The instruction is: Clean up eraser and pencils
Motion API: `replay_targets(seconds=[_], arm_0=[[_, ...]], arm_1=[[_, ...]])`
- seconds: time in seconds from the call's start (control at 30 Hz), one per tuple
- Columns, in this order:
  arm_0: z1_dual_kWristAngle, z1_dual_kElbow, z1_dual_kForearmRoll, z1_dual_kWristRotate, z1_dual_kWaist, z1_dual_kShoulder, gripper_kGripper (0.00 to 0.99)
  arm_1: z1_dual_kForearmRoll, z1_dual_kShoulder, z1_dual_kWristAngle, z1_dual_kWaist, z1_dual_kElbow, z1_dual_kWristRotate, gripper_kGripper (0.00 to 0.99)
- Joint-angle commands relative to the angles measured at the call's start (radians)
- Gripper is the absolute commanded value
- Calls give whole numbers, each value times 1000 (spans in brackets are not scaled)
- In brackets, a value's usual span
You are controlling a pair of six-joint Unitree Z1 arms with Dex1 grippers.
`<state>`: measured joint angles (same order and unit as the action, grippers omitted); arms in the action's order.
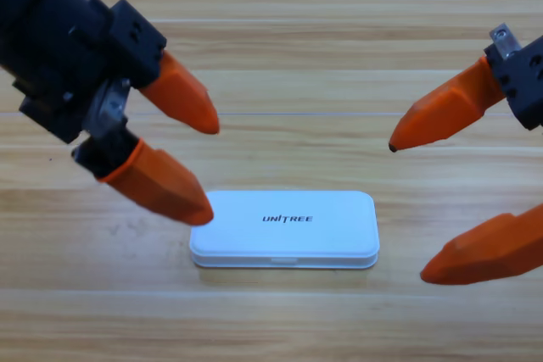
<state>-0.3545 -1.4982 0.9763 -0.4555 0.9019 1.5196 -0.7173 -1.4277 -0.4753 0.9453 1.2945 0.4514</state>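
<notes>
I have both arms drawn back over the desk [280, 320]. The left gripper [208, 167] comes in from the upper left with its jaws spread wide; its lower jaw tip sits at the case's [284, 228] upper left corner in the picture, though I cannot tell whether it touches. The right gripper [407, 209] hangs at the right edge, jaws also wide apart, with the case's right end lying just left of the gap between them. Neither holds anything.

The white case lies shut and flat between the two grippers. I see no eraser and no pencils anywhere on the desk, so I judge they are already inside, though the lid hides that. By my reading the tidy-up is finished or nearly so, with only pulling the arms clear left.
</notes>
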Motion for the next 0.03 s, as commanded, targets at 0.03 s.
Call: replay_targets(seconds=[0.03], arm_0=[[9, 29, -7, 18, 19, 30, 990]], arm_1=[[12, -46, -2, 20, -29, -11, 988]])
